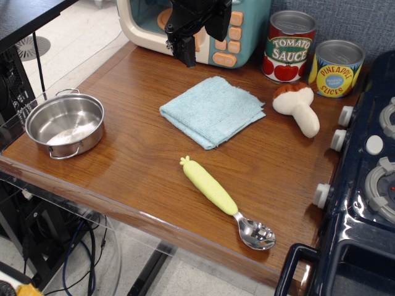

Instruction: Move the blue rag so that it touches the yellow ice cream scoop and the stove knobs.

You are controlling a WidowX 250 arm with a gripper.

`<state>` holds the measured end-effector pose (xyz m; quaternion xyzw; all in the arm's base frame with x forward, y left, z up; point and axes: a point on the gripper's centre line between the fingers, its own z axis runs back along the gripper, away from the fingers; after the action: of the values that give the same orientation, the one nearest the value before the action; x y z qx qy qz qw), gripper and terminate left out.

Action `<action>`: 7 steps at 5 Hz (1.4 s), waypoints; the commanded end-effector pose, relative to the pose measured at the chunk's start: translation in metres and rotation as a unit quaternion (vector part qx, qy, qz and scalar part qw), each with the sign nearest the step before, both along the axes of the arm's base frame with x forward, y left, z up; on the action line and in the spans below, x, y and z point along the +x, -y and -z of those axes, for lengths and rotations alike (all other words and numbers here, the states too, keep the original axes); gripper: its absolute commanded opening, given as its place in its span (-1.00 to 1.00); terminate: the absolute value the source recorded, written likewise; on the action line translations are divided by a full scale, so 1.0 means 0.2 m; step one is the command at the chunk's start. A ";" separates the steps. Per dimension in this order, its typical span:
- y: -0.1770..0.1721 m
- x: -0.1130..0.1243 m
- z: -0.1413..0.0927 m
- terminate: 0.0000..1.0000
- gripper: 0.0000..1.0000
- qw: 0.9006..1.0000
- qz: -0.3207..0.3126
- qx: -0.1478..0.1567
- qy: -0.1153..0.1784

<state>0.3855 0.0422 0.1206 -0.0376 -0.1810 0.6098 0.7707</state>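
Observation:
The light blue folded rag [213,110] lies flat on the wooden table [136,154], near the back middle. The yellow ice cream scoop [226,201] lies in front of it, handle pointing back-left, metal bowl toward the front edge; a strip of bare wood separates rag and scoop. The white stove knobs [338,140] sit in a row on the navy toy stove [364,203] at the right, apart from the rag. My black gripper [184,52] hangs above the table behind the rag's back-left corner, in front of the toy microwave. It holds nothing; its jaws stand wide open.
A steel pot [65,124] stands at the left edge. A toy microwave [203,28] stands at the back. A tomato sauce can [289,46] and a pineapple can [336,68] stand back right, with a beige toy mushroom [298,107] in front of them, right of the rag.

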 end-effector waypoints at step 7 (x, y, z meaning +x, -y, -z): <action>0.05 0.04 0.46 -1.00 1.00 0.991 0.023 0.012 -0.135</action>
<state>0.3911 0.0357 0.0150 0.0606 -0.0670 0.5943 0.7992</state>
